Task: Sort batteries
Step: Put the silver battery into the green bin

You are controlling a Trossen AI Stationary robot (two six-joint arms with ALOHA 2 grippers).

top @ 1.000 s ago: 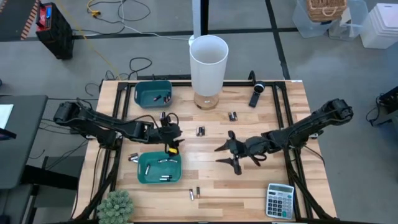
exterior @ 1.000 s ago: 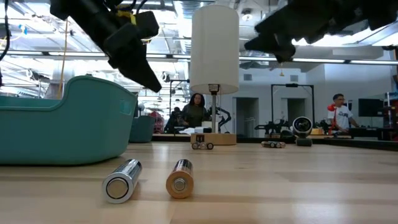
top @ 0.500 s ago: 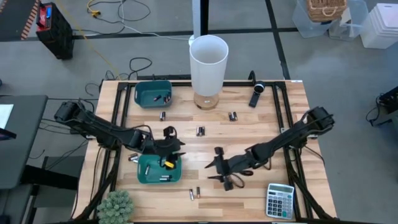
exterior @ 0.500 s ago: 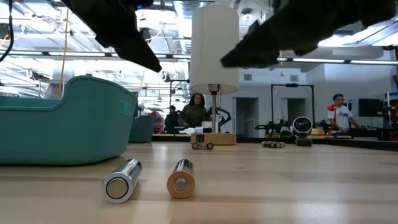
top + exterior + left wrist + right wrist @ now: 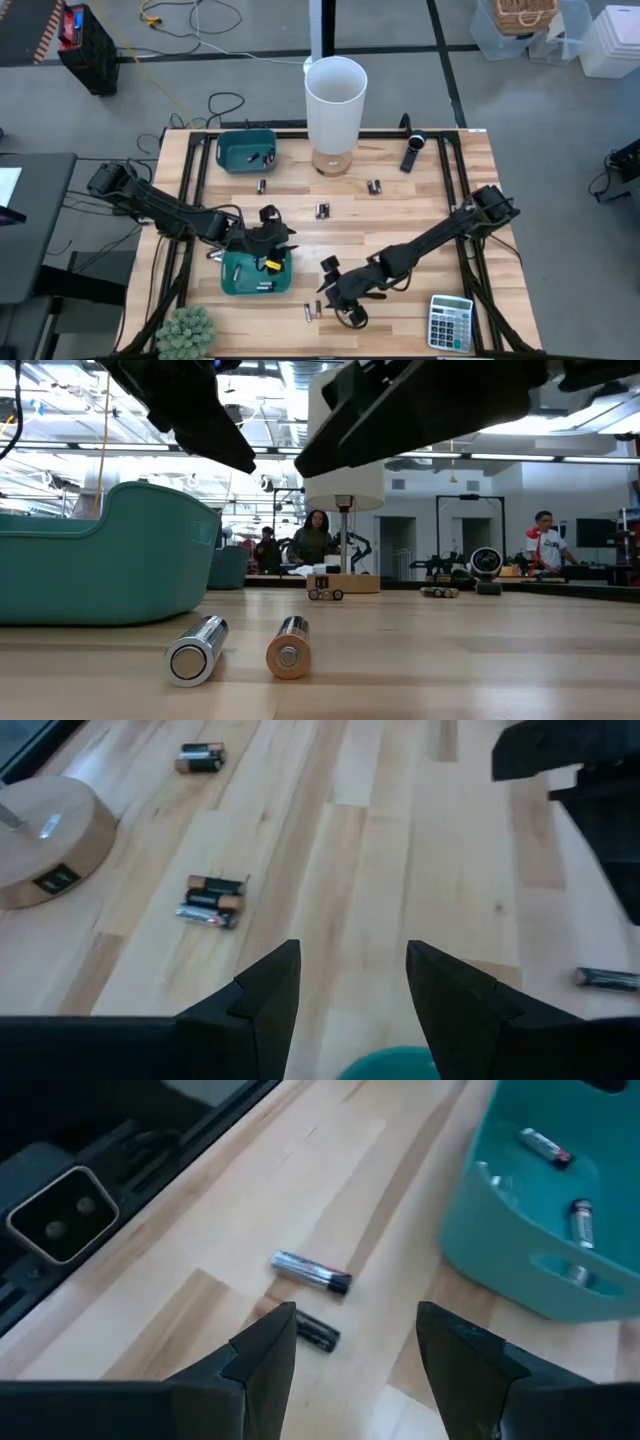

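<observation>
Hovering partly open, the right end effector [image 5: 335, 292] sits just beside two batteries [image 5: 313, 311] lying parallel near the desk [image 5: 400, 215] front edge, nearer than the open left end effector [image 5: 268, 237].

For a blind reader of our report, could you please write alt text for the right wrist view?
The right claw, open and empty, hangs above two batteries lying side by side on the wooden table. Nearby stands a teal bin with several batteries inside.
</observation>
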